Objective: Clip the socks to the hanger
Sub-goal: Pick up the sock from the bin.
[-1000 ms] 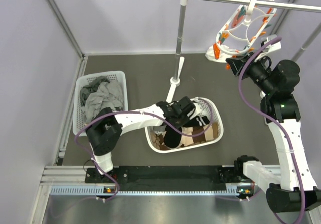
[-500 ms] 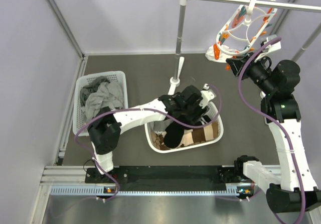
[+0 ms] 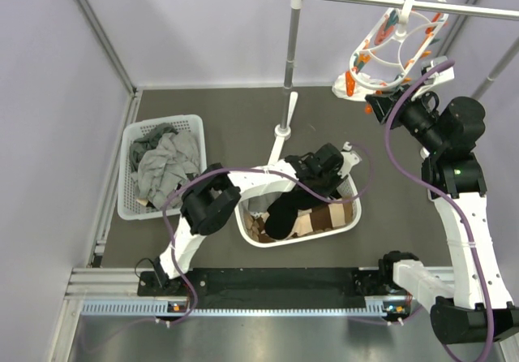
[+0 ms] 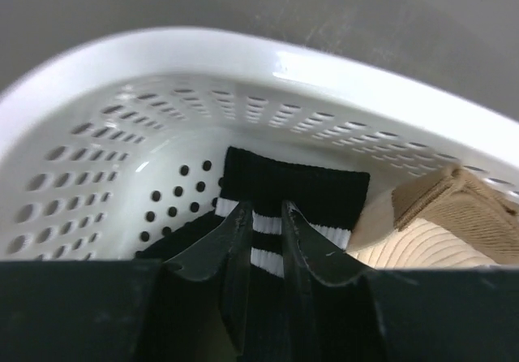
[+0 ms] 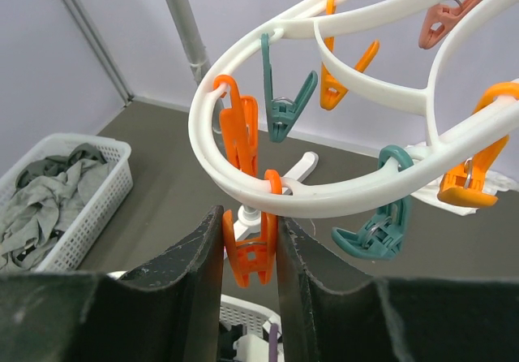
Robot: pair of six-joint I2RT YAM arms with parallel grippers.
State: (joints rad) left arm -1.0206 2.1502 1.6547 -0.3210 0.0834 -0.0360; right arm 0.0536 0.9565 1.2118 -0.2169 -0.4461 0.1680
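Note:
A black sock with white stripes lies in the white mesh basket, beside a tan sock. My left gripper reaches into that basket, its narrow-set fingers parted around the black sock's striped cuff. From above, the black sock bunches under the left gripper. The white oval hanger hangs from the rail at the upper right. My right gripper is shut on an orange peg hanging from the hanger's outer ring.
A second white basket at the left holds a heap of grey garments. The rail's upright pole stands on a white foot behind the sock basket. Teal and orange pegs dangle around the ring. Walls close both sides.
My left arm swung rightward over the sock basket and dipped in; its fingers opened around the black sock's cuff. The right arm stayed at the peg.

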